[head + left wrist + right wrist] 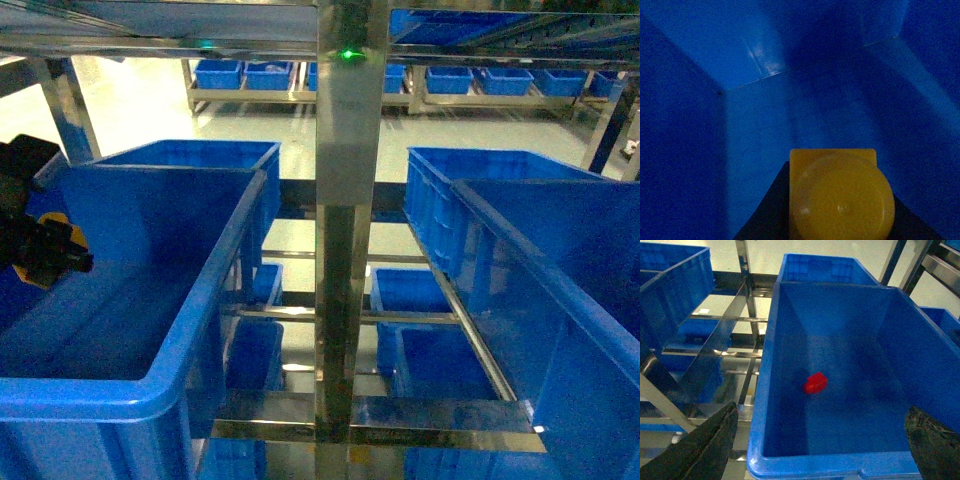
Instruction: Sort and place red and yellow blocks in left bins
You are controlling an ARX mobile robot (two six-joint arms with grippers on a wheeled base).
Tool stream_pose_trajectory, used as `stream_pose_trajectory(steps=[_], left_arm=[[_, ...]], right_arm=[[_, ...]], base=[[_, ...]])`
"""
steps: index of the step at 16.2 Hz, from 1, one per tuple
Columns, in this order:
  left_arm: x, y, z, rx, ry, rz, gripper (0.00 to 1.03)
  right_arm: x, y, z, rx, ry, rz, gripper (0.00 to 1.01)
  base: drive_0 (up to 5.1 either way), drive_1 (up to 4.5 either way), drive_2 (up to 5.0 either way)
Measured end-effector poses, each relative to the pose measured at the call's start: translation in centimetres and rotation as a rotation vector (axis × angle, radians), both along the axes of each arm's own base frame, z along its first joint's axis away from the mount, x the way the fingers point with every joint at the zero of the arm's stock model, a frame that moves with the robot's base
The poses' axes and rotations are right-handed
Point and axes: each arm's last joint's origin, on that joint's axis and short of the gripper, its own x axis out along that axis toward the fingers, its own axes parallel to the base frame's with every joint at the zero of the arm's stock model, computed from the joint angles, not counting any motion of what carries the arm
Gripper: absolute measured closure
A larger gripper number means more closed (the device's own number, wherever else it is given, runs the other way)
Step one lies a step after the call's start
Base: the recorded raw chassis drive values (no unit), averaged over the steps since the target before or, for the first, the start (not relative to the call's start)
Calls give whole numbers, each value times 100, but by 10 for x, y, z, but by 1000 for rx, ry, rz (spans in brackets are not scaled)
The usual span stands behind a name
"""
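Gripping the yellow block [840, 197], the left gripper [45, 250] is hanging just inside the left wall of the near left bin [150, 395], with its jaws closing on the sides of the block and the bin's bare floor showing below. The right gripper [820, 440] is holding nothing, with its dark fingers [710, 445] spreading wide apart above the near rim of another blue bin [760, 405]. The red block [815, 383] is lying on that bin's floor, near its left wall and apart from every corner. One risk is that the yellow block, if let go from this height, is likely bouncing on the smooth hard plastic and sliding toward a wall, though the deep walls should be keeping it in. Another is the left arm clipping the thick rim on its way out. The bins are resting on a steel rack [340, 250] with bright rails, more blue bins [240, 75] are sitting on shelving across a pale glossy floor [140, 100], and the light is dim and bluish.
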Motion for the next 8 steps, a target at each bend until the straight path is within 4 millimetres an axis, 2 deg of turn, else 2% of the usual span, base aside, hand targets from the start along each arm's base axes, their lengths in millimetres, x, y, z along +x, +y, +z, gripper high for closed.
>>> stream_pose_trajectory(steps=[3, 8], left_arm=[[16, 9, -28, 80, 114, -17, 76], [26, 14, -25, 115, 56, -11, 76]], right_arm=[[0, 0, 0, 0, 0, 0, 3], [0, 0, 0, 0, 0, 0, 3]], base=[[0, 0, 0], [0, 0, 0]])
